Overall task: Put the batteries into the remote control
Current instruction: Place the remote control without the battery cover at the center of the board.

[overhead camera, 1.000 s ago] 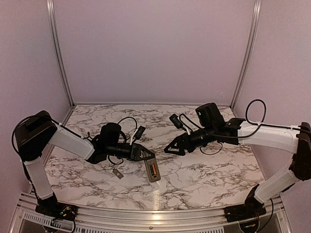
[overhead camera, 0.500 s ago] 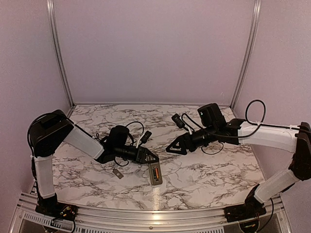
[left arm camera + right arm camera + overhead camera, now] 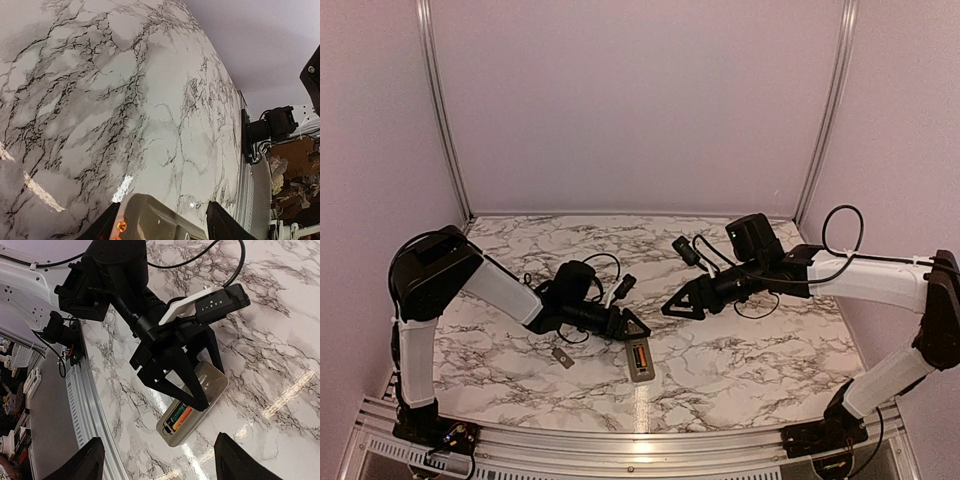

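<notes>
While straddling the far end of the slim rectangular grey-beige plastic remote control [image 3: 212, 385], stands part-open and clamps nothing visible: black, triangular-framed left gripper [image 3: 632, 328]. Lying back-up on the glossy white, black-veined marble surface [image 3: 280, 330], recess exposed. Seated side by side along its length: small orange-red cylindrical battery [image 3: 183, 417] and dark green one [image 3: 176, 413]. Long axis running nearly toward the arm bases, slightly tilted. Nearby, black right gripper [image 3: 672, 308]: wide open, empty. Left of the remote, well apart: small flat grey cover piece [image 3: 563, 357].
</notes>
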### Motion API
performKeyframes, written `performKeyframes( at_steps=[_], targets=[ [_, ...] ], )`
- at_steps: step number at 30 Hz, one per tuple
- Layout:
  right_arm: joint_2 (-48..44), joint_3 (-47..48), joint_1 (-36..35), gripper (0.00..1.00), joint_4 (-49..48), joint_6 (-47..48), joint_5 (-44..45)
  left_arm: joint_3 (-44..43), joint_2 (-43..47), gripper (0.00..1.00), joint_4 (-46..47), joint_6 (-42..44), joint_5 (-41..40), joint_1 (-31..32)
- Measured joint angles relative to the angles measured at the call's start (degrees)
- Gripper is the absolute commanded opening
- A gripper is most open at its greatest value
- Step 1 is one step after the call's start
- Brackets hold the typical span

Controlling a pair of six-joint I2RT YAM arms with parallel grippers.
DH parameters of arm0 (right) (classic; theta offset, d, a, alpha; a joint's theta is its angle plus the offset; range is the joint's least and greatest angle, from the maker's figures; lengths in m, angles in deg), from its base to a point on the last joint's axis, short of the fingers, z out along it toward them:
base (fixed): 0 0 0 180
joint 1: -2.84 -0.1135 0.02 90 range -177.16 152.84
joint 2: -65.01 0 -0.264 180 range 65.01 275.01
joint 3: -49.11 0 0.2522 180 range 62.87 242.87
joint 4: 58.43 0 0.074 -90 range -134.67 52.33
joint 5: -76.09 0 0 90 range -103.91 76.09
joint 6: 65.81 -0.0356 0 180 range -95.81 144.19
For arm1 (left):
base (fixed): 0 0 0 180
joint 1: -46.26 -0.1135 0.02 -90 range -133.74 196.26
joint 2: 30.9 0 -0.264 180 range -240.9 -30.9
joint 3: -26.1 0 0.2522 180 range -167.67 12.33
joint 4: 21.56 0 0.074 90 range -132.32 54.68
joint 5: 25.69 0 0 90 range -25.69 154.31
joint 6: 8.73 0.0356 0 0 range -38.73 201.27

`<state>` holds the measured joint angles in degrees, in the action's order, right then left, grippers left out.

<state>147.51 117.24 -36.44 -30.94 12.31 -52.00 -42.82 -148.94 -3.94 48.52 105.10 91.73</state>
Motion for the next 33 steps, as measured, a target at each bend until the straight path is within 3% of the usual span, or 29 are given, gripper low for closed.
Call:
performKeyframes(
  at_steps=[15,19,26,33],
  targets=[
    [0.8,0.0,0.0,0.76,0.2,0.2,0.1,-4.3,0.3,0.87,-8.3,8.6,-10.3,0.0],
    [0.8,0.0,0.0,0.77,0.3,0.2,0.2,-5.0,2.2,0.89,-13.2,11.2,-15.4,0.0],
    [0.8,0.0,0.0,0.76,0.3,1.0,0.4,-3.4,11.7,0.80,-21.7,14.2,-23.5,-1.2],
    [0.8,0.0,0.0,0.71,0.3,2.7,0.1,7.1,30.5,0.52,-28.2,13.6,-31.4,-1.9]
  ],
)
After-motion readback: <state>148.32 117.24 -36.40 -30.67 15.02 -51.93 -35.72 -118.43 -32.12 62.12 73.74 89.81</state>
